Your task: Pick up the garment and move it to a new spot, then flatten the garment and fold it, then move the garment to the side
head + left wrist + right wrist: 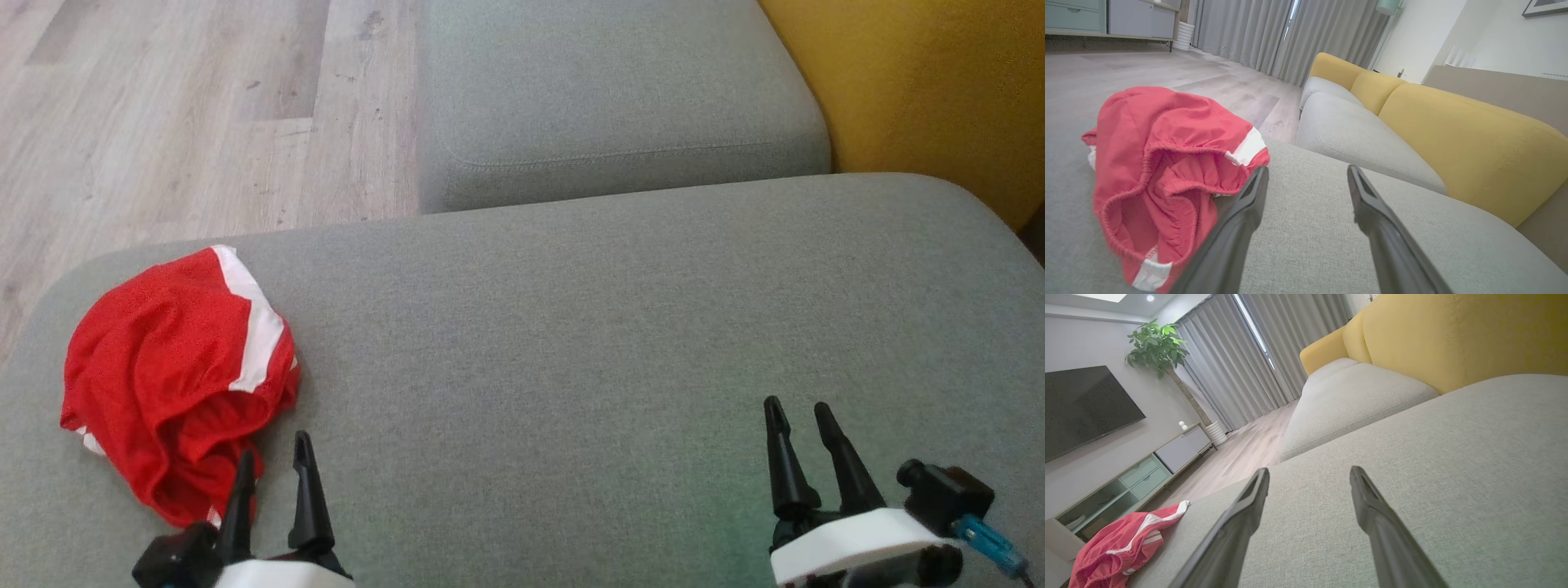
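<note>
I see crumpled red shorts (175, 367) mid-left on the grey sofa cushion (571, 327). My left gripper (273, 447), lower left, gapes empty just beside them; my right gripper (796, 406), lower right, likewise.

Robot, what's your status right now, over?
Left pincer open beside red garment. Right pincer open over grey cushion. Garment crumpled, not held. Nothing blocking.

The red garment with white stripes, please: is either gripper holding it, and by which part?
Nothing is held. The left gripper is open beside the red garment with white stripes; the right gripper is open over the grey fabric sofa cushion.
</note>
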